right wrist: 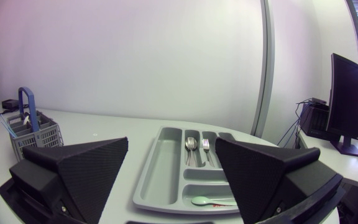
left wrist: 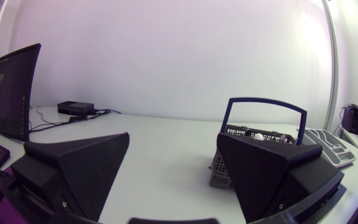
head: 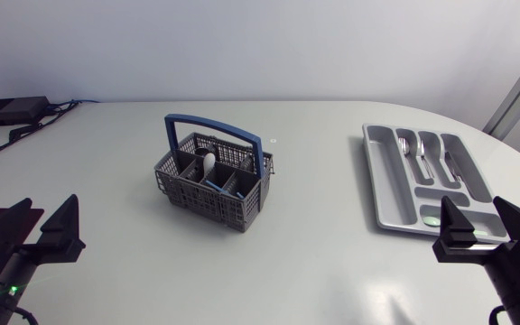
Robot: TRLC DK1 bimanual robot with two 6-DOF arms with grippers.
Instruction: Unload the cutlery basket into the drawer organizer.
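Note:
A grey cutlery basket (head: 208, 203) with a blue handle (head: 215, 126) stands mid-table, holding a white spoon (head: 208, 164) and other small cutlery. The grey drawer organizer (head: 382, 181) lies at the right with metal spoons (head: 407, 146), forks (head: 427, 149), a knife (head: 450, 162) and a green spoon (head: 436, 219). My left gripper (head: 41, 226) hangs open near the front left, far from the basket (left wrist: 219, 174), which stands ahead of my left gripper (left wrist: 173, 149). My right gripper (head: 477, 221) is open over the organizer's near end. Ahead of my right gripper (right wrist: 171, 146) lie the organizer (right wrist: 163, 168) and green spoon (right wrist: 213, 200).
A black box (head: 12, 110) with cables sits at the table's back left corner. A small white mark (head: 274, 141) is on the tabletop behind the basket. Wide bare tabletop lies between the basket and the organizer.

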